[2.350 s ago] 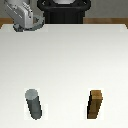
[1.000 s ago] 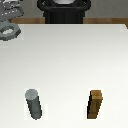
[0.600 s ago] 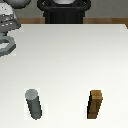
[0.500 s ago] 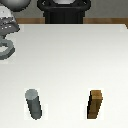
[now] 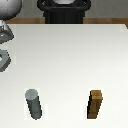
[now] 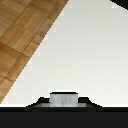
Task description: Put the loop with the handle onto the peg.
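Observation:
The grey upright peg (image 5: 34, 104) stands on the white table (image 5: 70, 60) at the front, toward the exterior view's left. My gripper (image 5: 4, 49) is at the far left edge of the exterior view, well behind the peg and partly cut off. A small grey ring, the loop with the handle (image 5: 4, 59), hangs from it above the table edge. In the wrist view a grey tab of the loop (image 6: 64, 98) sits between the dark fingers (image 6: 35, 106), and the gripper (image 6: 64, 104) looks shut on it.
A brown wooden block (image 5: 96, 104) stands upright at the front, on the exterior view's right. The robot's black base (image 5: 64, 12) is at the back. The wrist view shows the table edge and wooden floor (image 6: 20, 35) beyond it.
The gripper has moved from the back toward the exterior view's left edge and lower, carrying the loop. Peg and block have not moved.

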Controlling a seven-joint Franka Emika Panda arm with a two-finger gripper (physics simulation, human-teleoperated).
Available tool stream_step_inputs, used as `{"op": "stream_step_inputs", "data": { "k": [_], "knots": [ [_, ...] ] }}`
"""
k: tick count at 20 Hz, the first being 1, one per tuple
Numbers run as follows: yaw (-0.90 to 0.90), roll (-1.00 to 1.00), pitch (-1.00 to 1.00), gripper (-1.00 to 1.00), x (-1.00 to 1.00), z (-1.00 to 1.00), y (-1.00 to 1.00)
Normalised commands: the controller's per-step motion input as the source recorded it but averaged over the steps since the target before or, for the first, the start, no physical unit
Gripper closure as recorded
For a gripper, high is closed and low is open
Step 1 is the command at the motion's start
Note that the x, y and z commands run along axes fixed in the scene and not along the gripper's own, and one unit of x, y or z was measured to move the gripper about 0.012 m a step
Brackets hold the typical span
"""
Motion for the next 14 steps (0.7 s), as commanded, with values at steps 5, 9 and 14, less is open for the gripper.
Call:
{"op": "stream_step_inputs", "data": {
  "k": [5,9,14],
  "knots": [
    [0.00,0.00,0.00,1.00,0.00,0.80,0.00],
    [0.00,0.00,0.00,1.00,0.00,0.25,0.00],
    [0.00,0.00,0.00,1.00,0.00,0.00,0.20]
  ]
}}
